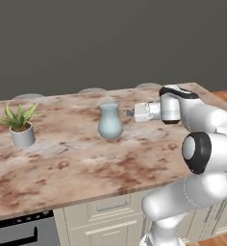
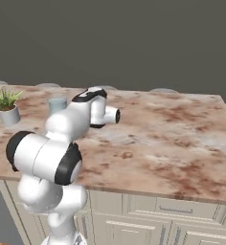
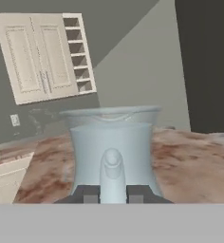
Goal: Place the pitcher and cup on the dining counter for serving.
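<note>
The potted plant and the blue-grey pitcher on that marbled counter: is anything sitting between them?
Nothing. In the left base view, only bare dining counter separates the potted plant from the pitcher.

Arm (image 1: pixel 202 144) rises from near right of scene, elbow bent, forearm reaching left and level above surface. Wrist horizontal, gripper (image 1: pixel 131 113) pointing left, held clear of surface. In hand view, two dark fingertips (image 3: pixel 90 193) stand apart, open gap between them, pitcher handle (image 3: pixel 113 173) visible in it. Gripper upright, not rolled.
</note>
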{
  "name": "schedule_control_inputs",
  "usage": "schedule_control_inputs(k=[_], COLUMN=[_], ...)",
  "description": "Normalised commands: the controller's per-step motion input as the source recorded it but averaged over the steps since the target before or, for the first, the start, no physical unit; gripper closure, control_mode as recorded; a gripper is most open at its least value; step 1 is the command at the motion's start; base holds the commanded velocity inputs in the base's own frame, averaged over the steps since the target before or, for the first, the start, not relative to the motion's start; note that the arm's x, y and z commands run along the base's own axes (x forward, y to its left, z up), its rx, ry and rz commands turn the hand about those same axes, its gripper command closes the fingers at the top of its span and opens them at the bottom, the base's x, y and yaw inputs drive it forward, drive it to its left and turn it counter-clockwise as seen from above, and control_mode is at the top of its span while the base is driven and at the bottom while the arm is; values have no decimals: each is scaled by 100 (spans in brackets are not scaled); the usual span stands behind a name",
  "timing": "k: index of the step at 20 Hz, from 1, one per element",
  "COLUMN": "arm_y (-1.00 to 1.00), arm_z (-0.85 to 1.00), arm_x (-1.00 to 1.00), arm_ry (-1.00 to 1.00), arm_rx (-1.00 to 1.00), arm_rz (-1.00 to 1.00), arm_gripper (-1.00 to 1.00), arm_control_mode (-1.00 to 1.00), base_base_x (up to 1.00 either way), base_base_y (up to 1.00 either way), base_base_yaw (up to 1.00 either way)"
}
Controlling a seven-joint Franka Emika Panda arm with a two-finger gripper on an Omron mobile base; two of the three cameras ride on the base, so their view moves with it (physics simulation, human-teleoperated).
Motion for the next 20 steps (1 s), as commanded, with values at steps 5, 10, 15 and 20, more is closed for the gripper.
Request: schedule_control_inputs(k=[5, 10, 15, 20], arm_y=[48, 43, 13, 0], arm_z=[-32, -40, -64, -68], arm_x=[50, 43, 17, 0], arm_ry=[-1, 0, 0, 0], arm_rx=[-22, -14, -1, 0], arm_rz=[0, 0, 0, 0], arm_gripper=[100, 100, 100, 100], arm_control_mode=[-100, -100, -100, -100], base_base_x=[0, 0, 0, 0], base_base_y=[0, 0, 0, 0], base_base_yaw=[0, 0, 0, 0])
